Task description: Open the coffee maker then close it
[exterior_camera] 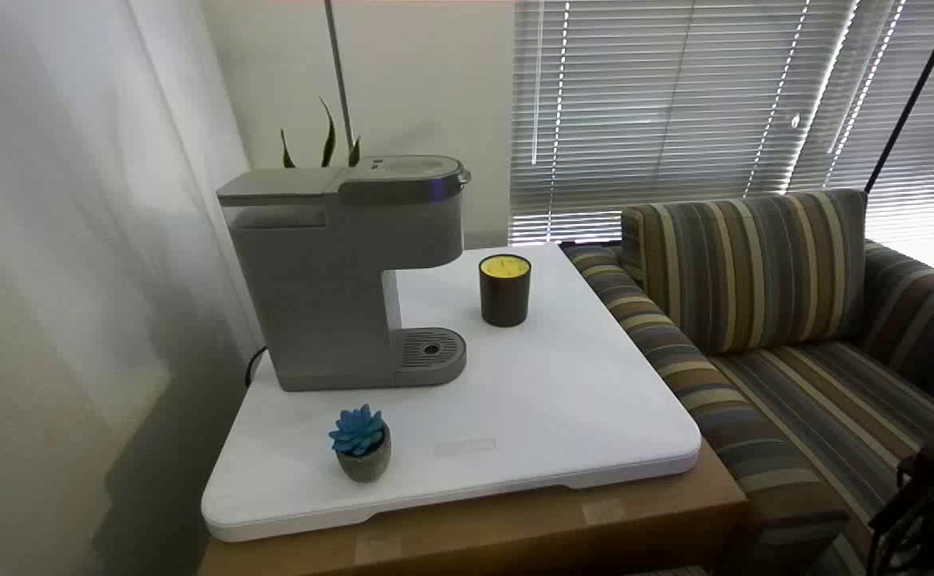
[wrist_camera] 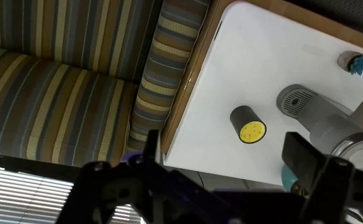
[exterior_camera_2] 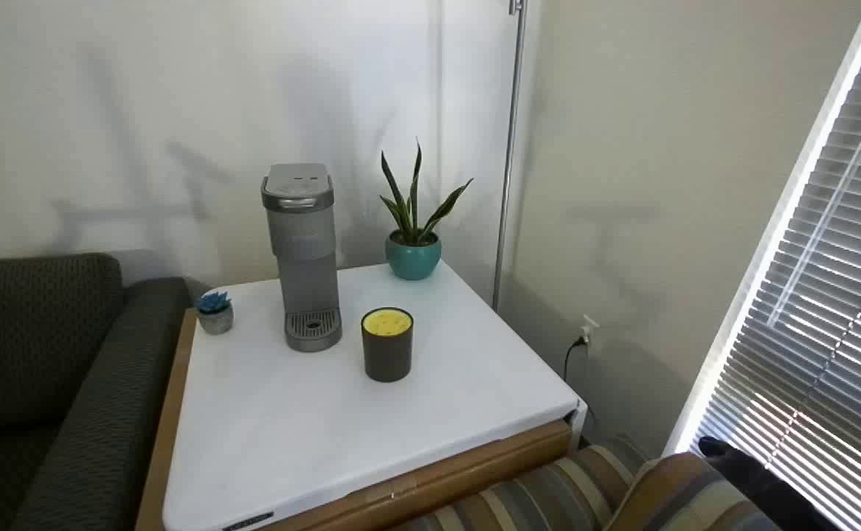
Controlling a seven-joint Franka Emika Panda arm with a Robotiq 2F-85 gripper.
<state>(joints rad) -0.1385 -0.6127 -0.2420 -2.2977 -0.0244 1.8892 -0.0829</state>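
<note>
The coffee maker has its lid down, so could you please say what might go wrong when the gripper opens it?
The dark cup stands near the drip base, so the open gripper might knock it on the way in. The handle at the front of the lid looks slim, so a grip there could slip. The coffee maker stands on the white tabletop with no fastening in sight, so pulling up might tip it.

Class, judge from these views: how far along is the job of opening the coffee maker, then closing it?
Done: no step can be confirmed. The lid of the coffee maker is down in both exterior views, which fits either an unstarted or a finished job.
In hand: nothing; the gripper is open and empty.
Left: if unstarted, likely both raising the lid and closing it.
</note>
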